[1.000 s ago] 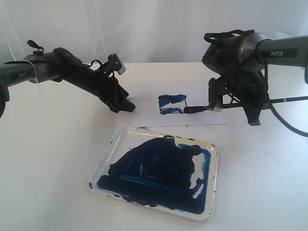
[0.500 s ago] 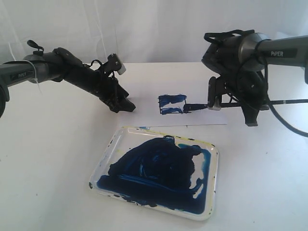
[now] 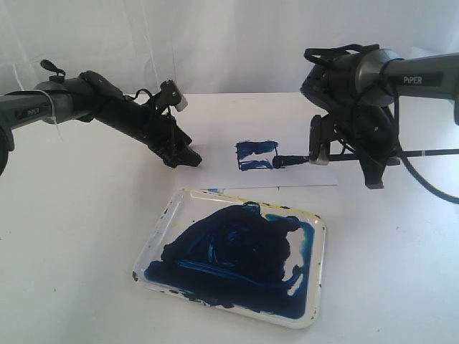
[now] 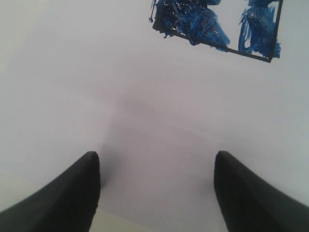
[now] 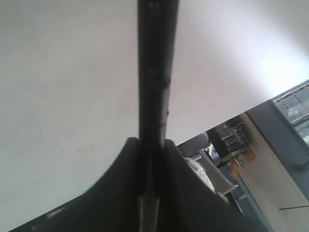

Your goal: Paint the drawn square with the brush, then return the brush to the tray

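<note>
The drawn square (image 3: pixel 257 155) sits on a white paper sheet (image 3: pixel 215 175), partly smeared dark blue with a white band across its middle; it also shows in the left wrist view (image 4: pixel 217 24). My right gripper (image 3: pixel 318 152) is shut on the brush (image 3: pixel 292 161), whose blue tip lies at the square's right edge. In the right wrist view the black handle (image 5: pixel 154 72) runs straight out from between the closed fingers. My left gripper (image 3: pixel 188 159) is open and rests on the paper left of the square, its fingertips (image 4: pixel 82 188) spread wide. The tray (image 3: pixel 154 247), smeared with blue paint, lies in front.
White tabletop all round. A black cable (image 3: pixel 430 150) runs off to the right behind the right arm. The left arm (image 3: pixel 107 107) slants in from the left edge.
The brush tip has shifted very slightly near the square's right edge. The left arm has not moved.
</note>
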Controlling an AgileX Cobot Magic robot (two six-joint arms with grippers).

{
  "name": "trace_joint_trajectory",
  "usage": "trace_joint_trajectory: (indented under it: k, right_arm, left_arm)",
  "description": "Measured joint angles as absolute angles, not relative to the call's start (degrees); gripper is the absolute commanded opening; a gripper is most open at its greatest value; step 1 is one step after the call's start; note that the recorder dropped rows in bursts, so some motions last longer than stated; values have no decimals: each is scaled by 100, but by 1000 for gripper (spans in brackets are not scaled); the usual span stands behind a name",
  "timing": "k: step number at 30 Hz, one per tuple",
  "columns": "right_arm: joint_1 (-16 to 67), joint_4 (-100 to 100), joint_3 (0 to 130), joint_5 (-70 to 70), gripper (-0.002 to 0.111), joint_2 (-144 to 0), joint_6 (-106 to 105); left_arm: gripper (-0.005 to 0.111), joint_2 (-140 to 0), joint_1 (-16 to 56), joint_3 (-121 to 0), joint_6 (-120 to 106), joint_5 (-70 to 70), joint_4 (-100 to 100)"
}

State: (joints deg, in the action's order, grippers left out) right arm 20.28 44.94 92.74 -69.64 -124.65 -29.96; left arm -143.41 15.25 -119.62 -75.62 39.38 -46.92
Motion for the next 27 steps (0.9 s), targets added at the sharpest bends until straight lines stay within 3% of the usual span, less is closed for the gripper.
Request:
trace_joint_trajectory:
  k: [27]
  right_arm:
    - [2028,4803,9274,-6910,0,-12685,-2336]
  left_arm:
    - [70,-14341,1525,-11962,-7598,3938,-4692]
